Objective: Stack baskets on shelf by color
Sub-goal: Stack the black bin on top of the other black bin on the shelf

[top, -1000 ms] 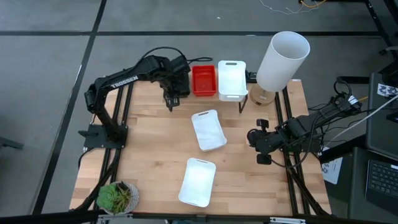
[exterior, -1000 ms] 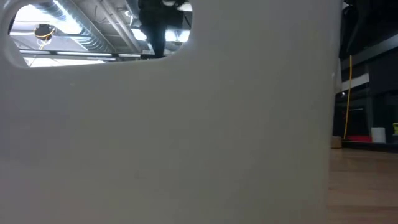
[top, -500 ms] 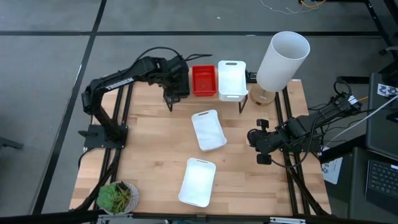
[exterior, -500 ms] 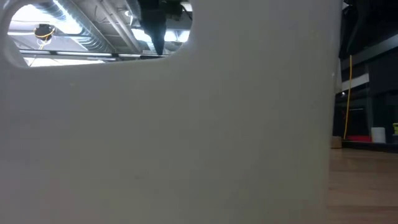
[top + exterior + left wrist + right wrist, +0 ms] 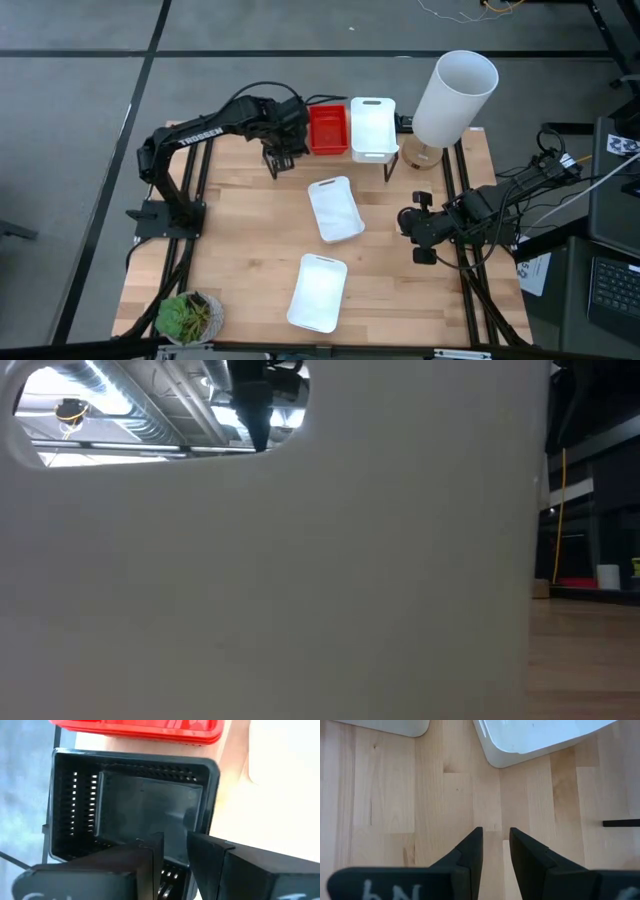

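- Your left gripper (image 5: 284, 150) sits at the shelf's (image 5: 385, 158) left end, just beside the red basket (image 5: 327, 129). In the left wrist view its fingers (image 5: 150, 851) stand a narrow gap apart over the near wall of a black basket (image 5: 135, 805); whether they pinch that wall you cannot tell from here
- Red and black sit side by side in that view, touching or nearly so. Lift or drag carelessly and the black rim could catch the red one and shove it along the plank
- The stacked white basket (image 5: 372, 127) takes the shelf's right part, so a sideways push has little room before something goes over the edge
- Two more white baskets lie on the table: one mid-table (image 5: 335, 209), one nearer the front edge (image 5: 318, 292). The front one fills the low view, so you get no level check of the shelf
- Your right gripper (image 5: 407, 222) waits well above the table's right side, fingers (image 5: 470, 851) slightly apart, holding nothing, the mid-table white basket's corner just ahead
- The tall white cylinder (image 5: 452, 97) stands close by the shelf's right end; a wide swing there could knock it
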`<action>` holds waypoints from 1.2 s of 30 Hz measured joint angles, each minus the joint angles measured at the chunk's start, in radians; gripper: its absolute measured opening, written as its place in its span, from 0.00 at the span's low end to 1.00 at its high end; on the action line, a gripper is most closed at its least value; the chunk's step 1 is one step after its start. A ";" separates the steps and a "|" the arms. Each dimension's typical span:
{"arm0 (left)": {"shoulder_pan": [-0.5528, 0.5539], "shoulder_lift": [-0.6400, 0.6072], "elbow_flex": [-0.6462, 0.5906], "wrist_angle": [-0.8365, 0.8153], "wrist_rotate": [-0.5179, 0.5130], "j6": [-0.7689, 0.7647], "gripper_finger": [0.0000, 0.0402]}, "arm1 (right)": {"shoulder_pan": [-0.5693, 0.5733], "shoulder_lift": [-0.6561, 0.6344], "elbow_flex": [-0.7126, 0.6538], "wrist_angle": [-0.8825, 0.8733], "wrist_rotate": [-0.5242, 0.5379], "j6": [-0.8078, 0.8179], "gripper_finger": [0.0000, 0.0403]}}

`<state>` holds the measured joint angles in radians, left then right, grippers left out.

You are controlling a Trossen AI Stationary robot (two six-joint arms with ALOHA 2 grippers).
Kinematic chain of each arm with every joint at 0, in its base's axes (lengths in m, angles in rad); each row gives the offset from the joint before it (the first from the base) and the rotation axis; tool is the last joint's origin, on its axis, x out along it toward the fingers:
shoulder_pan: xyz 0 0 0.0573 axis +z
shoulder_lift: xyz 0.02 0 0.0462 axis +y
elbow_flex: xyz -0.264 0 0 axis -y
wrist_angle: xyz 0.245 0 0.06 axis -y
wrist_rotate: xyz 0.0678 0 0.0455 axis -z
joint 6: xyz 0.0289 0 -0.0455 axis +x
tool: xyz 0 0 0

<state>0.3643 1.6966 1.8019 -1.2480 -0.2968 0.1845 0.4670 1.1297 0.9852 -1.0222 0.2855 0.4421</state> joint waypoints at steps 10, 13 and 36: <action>-0.016 0.051 0.000 0.014 -0.091 -0.019 0.19 | 0.000 0.000 0.000 0.000 0.000 0.000 0.24; -0.027 0.034 0.000 0.022 -0.130 -0.021 0.19 | 0.000 0.000 0.000 0.000 0.000 0.000 0.24; -0.311 -0.093 0.000 -0.283 -0.020 -0.240 0.19 | -0.031 0.041 0.000 0.376 0.054 -0.190 0.24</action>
<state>0.0537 1.6032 1.8021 -1.5307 -0.3164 -0.0553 0.4357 1.1710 0.9852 -0.6466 0.3395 0.2519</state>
